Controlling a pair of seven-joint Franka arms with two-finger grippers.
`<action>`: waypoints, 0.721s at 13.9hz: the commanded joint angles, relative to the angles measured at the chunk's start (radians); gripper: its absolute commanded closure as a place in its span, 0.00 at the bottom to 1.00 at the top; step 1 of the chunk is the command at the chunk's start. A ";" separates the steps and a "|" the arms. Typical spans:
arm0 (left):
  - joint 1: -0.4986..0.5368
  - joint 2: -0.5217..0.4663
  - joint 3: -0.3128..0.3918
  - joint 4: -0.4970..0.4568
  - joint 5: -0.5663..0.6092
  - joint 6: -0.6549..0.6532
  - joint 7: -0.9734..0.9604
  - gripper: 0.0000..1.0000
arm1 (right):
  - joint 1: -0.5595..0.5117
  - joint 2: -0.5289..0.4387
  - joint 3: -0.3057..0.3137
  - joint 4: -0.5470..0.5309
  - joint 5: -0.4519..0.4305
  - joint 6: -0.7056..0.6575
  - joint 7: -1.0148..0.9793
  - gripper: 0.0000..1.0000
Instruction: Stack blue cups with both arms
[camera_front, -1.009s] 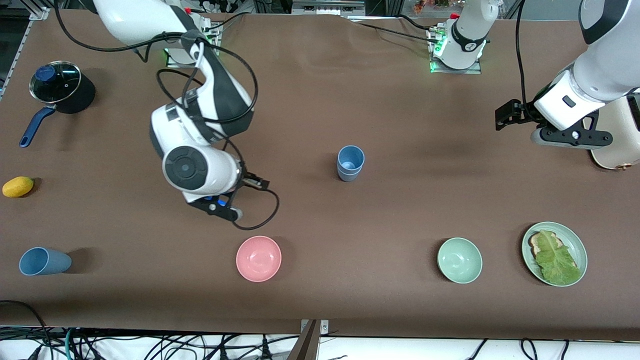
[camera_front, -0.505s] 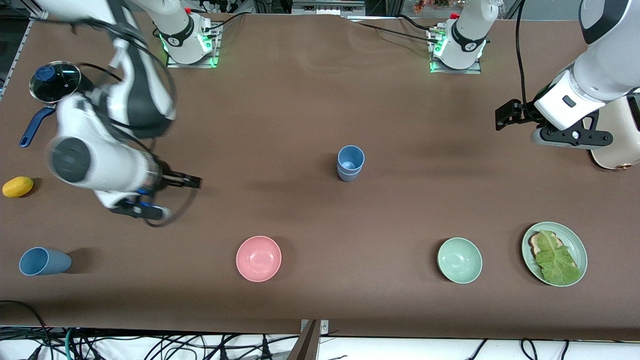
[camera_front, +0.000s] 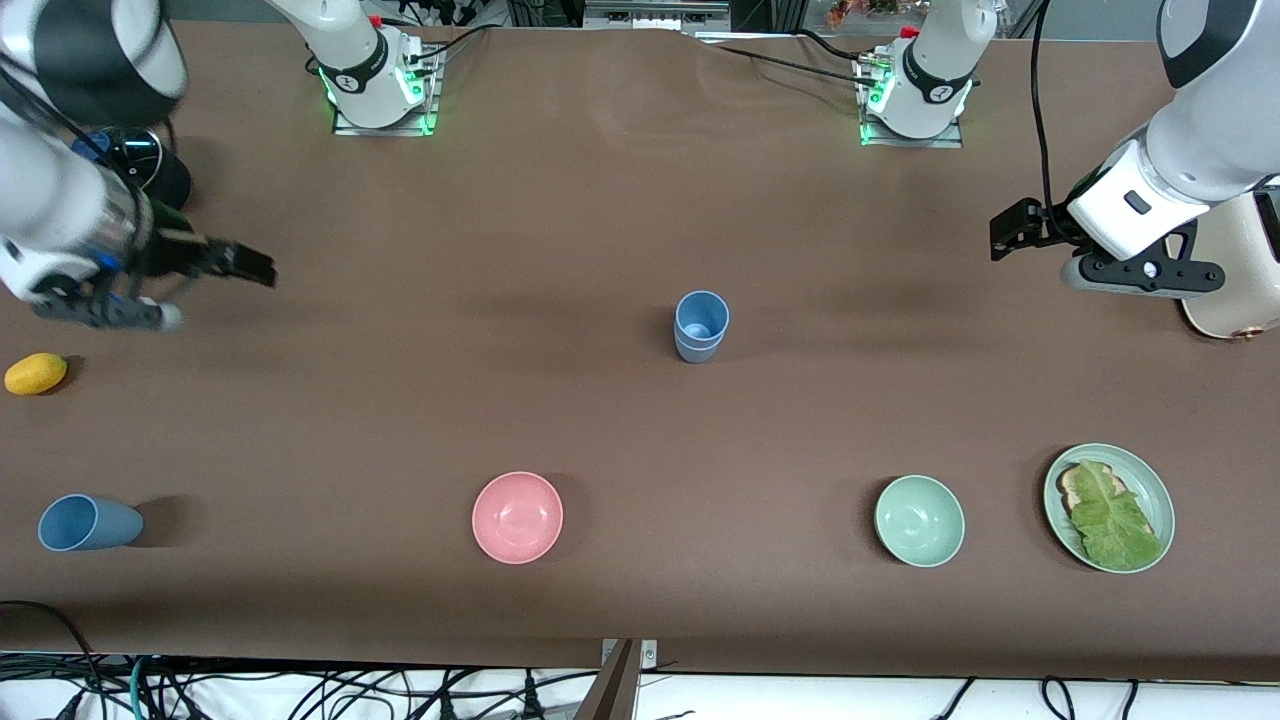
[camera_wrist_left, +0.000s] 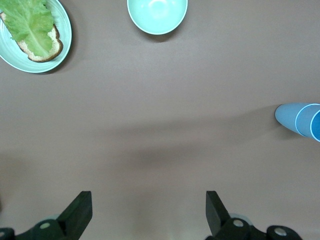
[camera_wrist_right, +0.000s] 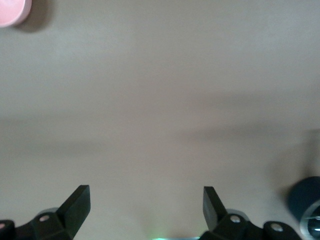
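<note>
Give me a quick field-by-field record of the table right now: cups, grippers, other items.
stacked cups: two blue cups nested upright, mid-table
loose cup: blue cup standing upright at the right arm's end, nearer the front camera than the lemon
right gripper: open, empty, over bare table beside the black pot
left gripper: open, empty, waiting over the left arm's end
bowls: pink bowl and green bowl, both empty
plate: green plate holding toast with lettuce

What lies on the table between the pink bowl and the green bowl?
Nothing: in the front view the brown table is bare between the pink bowl and green bowl.
</note>
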 joint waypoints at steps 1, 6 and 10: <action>-0.003 -0.010 0.003 0.004 -0.011 -0.013 0.015 0.00 | -0.062 -0.070 0.016 -0.011 -0.030 -0.027 -0.083 0.00; -0.003 -0.010 0.003 0.005 -0.011 -0.013 0.015 0.00 | -0.109 -0.085 0.015 -0.007 0.009 -0.018 -0.071 0.00; -0.003 -0.010 0.003 0.005 -0.011 -0.013 0.015 0.00 | -0.120 -0.081 0.015 -0.006 0.019 -0.022 -0.073 0.00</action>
